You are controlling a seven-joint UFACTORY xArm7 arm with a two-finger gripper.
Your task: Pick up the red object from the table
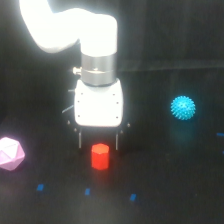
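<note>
**Red block under the gripper**

The small red hexagonal block (100,156) stands upright on the black matte table (165,200) (3 blue tape marks nearby). The white arm's gripper (98,141) hangs vertically, its 2 thin fingers spread apart, straddling the block.

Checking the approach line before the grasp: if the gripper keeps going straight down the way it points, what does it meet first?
Probably the red object, standing between the open fingers of the gripper; depth is uncertain from this one view.

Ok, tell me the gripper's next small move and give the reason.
Probably lower the gripper a little further. Its jaws stand apart on either side of the red block, which sits on the table; they seem to reach only its top, so closing now might grip poorly.
</note>
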